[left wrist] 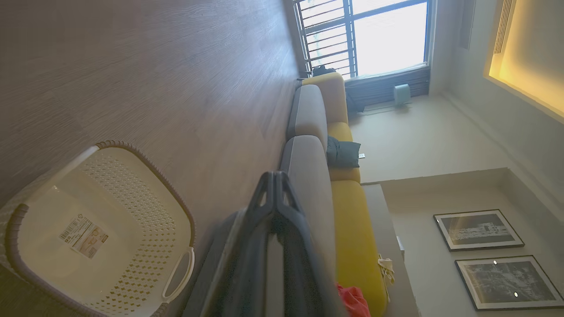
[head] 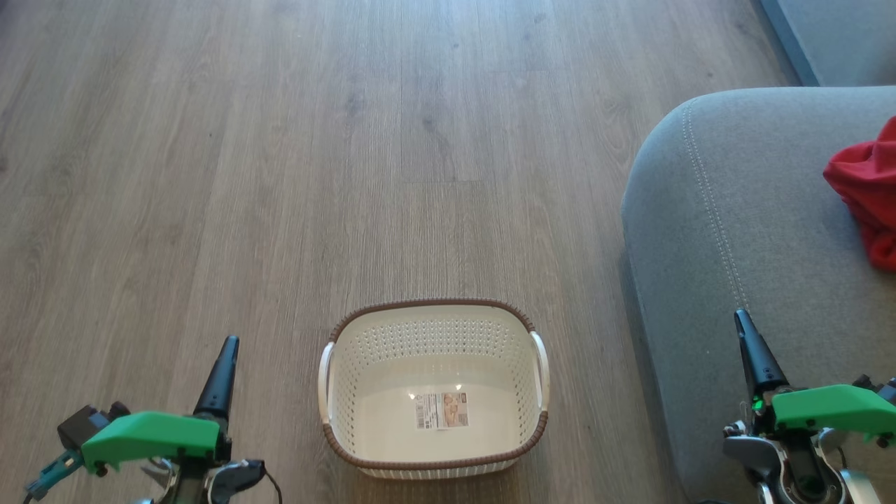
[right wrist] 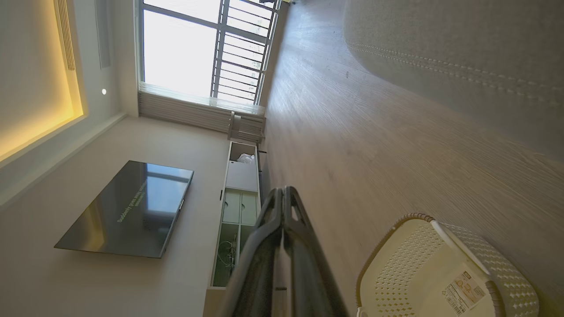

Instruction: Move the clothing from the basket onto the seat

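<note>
Left gripper at lower left of head view, over the wood floor: the two dark fingers are pressed together to one point and hold nothing. Right gripper at lower right, over the front part of the seat: fingers likewise together, nothing between them. Both wrist views agree, tips meeting with no gap.

Basket stands on the floor between the two grippers, nearer the left one, just beside the seat's front edge but apart from it. Inside: bare bottom with the label sticker; no fabric.

Clothing: a crumpled red heap on the seat, cut by the right edge of the head view. From the right fingers it lies ahead and to the right, well apart. Visible part runs roughly up-and-down the view. Print or trim cannot be made out.

Right arm is the nearer; the left has the basket and the seat's edge between it and the heap.

Judgement: nothing is left to lift from the basket, so the transfer looks complete. Any tidying of the heap would fall to the right arm, reaching forward and rightward.
</note>
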Motion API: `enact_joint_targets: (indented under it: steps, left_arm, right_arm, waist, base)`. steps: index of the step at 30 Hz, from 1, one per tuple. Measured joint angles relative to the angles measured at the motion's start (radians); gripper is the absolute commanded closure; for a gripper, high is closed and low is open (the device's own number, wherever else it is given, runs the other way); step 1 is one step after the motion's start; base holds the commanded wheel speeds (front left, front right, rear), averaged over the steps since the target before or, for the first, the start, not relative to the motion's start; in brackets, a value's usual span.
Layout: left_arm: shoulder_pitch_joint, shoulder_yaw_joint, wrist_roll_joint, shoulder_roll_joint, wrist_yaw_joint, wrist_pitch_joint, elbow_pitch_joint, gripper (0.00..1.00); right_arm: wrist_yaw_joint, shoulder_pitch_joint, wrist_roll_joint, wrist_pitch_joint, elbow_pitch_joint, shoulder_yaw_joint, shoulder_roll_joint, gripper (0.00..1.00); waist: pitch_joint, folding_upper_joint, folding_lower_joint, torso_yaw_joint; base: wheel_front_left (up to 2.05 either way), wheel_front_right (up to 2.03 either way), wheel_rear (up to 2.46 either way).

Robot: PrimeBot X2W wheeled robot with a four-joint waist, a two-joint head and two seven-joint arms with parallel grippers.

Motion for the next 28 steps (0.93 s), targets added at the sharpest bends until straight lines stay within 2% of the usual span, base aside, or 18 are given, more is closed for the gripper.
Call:
enact_joint_targets:
  steps: [22,28]
  left_arm:
    - [-0.022,0.040,-0.226,-0.001,-0.042,0.066,0.017,1.00]
    - [-0.030,0.048,-0.234,-0.001,-0.042,0.069,0.018,1.00]
  right_arm:
    - [0.000,-0.022,0.212,0.061,0.006,-0.022,0.004,1.00]
    - [0.000,-0.022,0.219,0.061,0.007,-0.023,0.004,1.00]
  waist:
    - [0.002,0.0000,0.0000,-0.013]
    - [0.002,0.0000,0.0000,-0.013]
  base:
    - [0.00,0.00,0.00]
    - [0.00,0.00,0.00]
